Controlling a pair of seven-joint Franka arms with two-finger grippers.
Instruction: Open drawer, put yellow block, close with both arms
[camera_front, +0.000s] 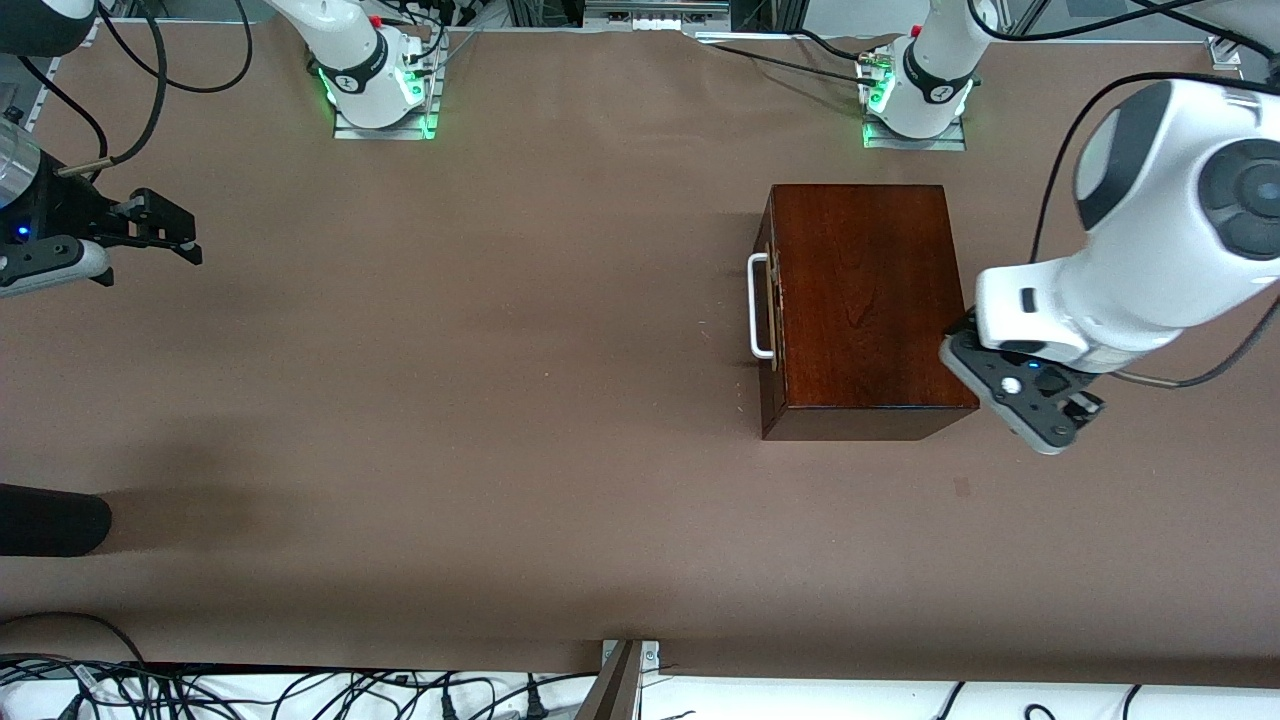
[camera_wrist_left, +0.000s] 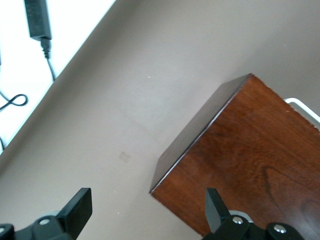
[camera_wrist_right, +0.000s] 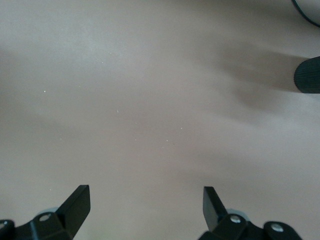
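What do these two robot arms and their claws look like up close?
Both arms are glossy white with dark grey joint sections, green-lit bases and trailing black cables. The left claw sits on a grey wrist block with a blue light; the right claw is black, with angular black fingers.

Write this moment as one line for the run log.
drawer: shut | yellow block: not visible | left tool: open, over box corner | right tool: open, over bare table
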